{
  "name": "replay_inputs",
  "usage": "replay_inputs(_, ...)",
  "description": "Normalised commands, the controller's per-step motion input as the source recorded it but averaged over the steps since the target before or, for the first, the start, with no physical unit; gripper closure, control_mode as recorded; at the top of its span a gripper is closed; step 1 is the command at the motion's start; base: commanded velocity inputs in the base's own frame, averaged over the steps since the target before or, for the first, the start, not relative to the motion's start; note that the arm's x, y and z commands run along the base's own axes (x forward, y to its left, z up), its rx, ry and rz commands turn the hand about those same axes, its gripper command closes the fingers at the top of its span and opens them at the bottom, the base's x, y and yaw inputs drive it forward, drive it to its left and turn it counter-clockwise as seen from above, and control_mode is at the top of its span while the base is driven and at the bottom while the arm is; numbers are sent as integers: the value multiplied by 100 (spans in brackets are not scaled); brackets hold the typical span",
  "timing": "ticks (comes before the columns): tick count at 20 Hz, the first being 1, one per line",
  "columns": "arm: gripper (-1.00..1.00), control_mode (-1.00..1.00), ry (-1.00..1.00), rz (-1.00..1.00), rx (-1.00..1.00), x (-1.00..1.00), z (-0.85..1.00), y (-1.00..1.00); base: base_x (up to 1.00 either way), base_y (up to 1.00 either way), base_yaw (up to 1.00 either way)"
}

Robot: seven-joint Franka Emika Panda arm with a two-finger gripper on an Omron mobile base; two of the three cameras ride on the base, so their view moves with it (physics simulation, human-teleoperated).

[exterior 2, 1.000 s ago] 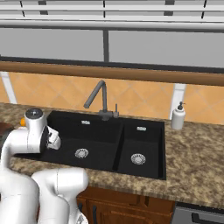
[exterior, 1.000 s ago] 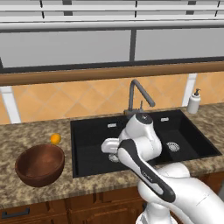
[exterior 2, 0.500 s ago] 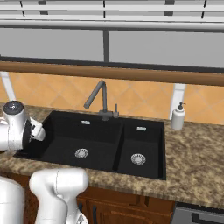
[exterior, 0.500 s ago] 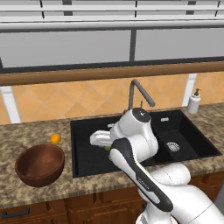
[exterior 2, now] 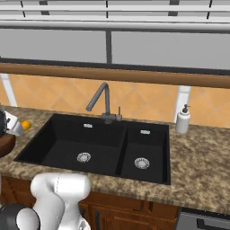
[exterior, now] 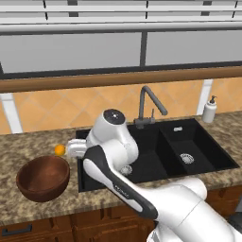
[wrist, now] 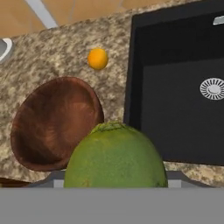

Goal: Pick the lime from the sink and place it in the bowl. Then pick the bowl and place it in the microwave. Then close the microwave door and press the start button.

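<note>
In the hand view I am seeing the glossy, rounded wooden bowl [wrist: 57,122] sitting at centre left on the speckled stone tabletop [wrist: 57,48]. My hand [wrist: 114,183] is gripping the dimpled round lime [wrist: 116,157] at bottom centre. The matte black sink [wrist: 175,87] is occupying the right.

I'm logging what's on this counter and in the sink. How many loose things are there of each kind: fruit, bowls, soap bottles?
Fruit: 2, the lime held in the claw and the small orange fruit on the counter.
Bowls: 1, the wooden bowl.
Soap bottles: 1, the white soap dispenser.
Total: 4.
</note>
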Motion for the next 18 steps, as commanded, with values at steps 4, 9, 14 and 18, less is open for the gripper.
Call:
replay_inputs(4,100,-100,10,3,-6,0,-5,86,0,0,0)
replay_inputs(9,100,-100,12,0,-6,3,-28,56,0,0,0)
replay_inputs(14,100,-100,12,0,-10,20,-51,31,0,0,0)
replay_inputs(18,100,-100,15,0,-12,32,-49,34,0,0,0)
